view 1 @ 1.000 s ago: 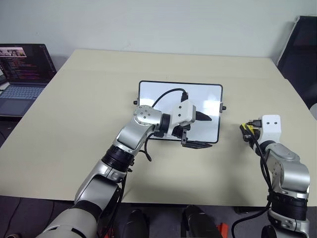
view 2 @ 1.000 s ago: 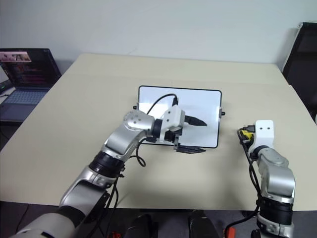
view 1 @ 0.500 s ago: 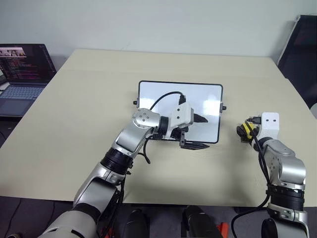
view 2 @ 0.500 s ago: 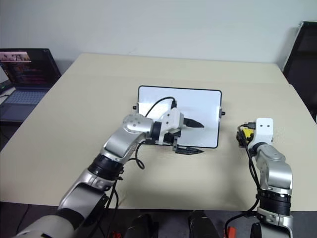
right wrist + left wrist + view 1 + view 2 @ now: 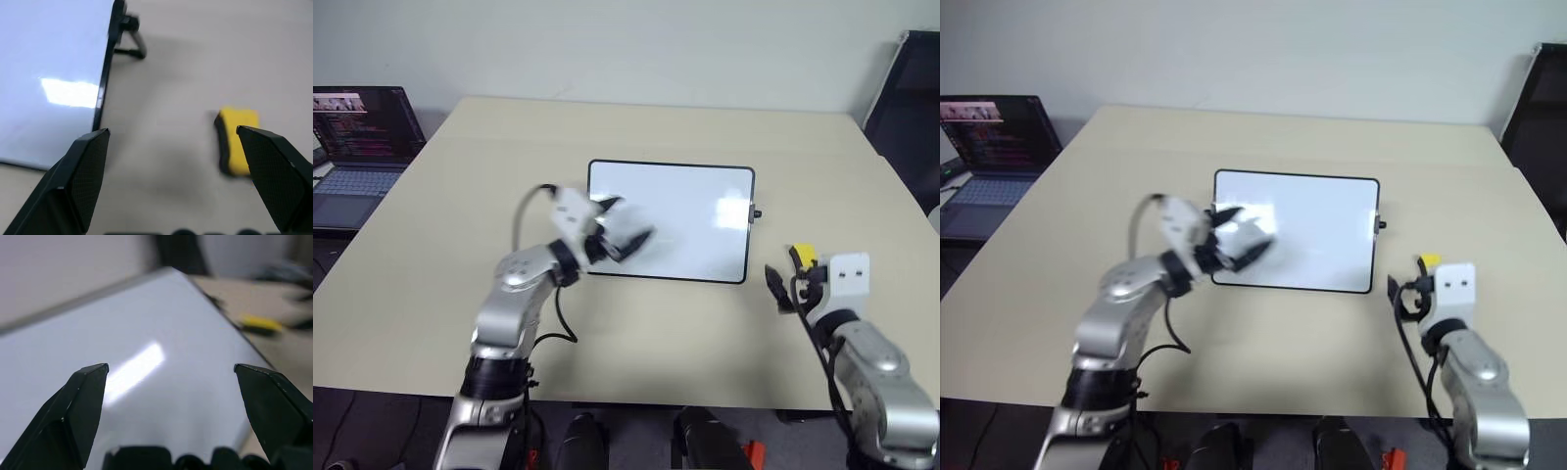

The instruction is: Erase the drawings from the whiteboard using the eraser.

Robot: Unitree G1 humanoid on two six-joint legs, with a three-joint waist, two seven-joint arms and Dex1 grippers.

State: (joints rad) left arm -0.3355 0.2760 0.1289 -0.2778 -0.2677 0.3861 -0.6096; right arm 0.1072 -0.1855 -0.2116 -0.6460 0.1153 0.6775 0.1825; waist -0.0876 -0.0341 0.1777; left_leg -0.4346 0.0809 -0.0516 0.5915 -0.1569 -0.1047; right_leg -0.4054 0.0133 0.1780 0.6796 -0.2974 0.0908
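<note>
Laptop (image 5: 357, 147) far left of table (image 5: 450, 294); whiteboard (image 5: 690, 211) partly hidden by the left gripper.

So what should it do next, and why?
Probably just draw both hands back: the whiteboard looks wiped, with no marks visible. The eraser lies on the table beside the board, in front of the open right hand.

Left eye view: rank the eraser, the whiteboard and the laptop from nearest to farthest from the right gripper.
1. The eraser, on the table just beyond the right gripper.
2. The whiteboard, at the table's middle, to its left.
3. The laptop, off the far left edge.
</note>
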